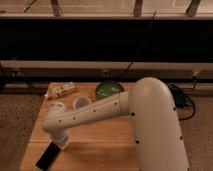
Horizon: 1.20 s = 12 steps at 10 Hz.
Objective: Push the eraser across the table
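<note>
The eraser [46, 156] is a flat black slab lying near the front left corner of the light wooden table [105, 147]. It is angled, with its far end toward the arm. My gripper [61, 141] reaches down at the end of the big white arm [125, 115] and sits right at the eraser's upper right end, seemingly touching it. The arm's bulk hides much of the table's right side.
At the table's back stand a green bowl [109, 90] and a white cup [80, 103]. A pale packet [62, 90] lies at the back left. The table's left edge drops to a speckled floor. A dark rail wall runs behind.
</note>
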{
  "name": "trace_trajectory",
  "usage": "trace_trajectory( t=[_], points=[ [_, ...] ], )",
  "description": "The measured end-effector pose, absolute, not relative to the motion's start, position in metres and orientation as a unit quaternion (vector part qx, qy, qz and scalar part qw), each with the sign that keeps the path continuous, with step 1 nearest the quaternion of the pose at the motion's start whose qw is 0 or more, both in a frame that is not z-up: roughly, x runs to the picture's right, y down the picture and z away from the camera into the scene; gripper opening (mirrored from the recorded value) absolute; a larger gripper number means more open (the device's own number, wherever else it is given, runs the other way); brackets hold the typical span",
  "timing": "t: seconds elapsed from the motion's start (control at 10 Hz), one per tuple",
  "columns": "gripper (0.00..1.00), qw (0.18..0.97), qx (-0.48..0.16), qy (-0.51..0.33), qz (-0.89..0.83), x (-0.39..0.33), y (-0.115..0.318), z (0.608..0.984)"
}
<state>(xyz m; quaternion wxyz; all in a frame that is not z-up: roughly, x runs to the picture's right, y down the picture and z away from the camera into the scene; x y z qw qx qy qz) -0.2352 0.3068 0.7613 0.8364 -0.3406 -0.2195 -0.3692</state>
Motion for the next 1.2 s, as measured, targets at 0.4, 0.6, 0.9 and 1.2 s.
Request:
trace_trajectory(
  t=[0.4, 0.6, 0.9, 1.2],
  points=[
    [0.06, 0.829, -0.337, -0.232, -0.38, -0.25, 0.308, 0.758],
    [0.06, 0.825, -0.337, -0.238, -0.386, -0.256, 0.31, 0.756],
    [0.06, 0.819, -0.335, -0.245, -0.397, -0.266, 0.313, 0.752],
    [0.06, 0.812, -0.334, -0.253, -0.408, -0.274, 0.317, 0.747]
  ],
)
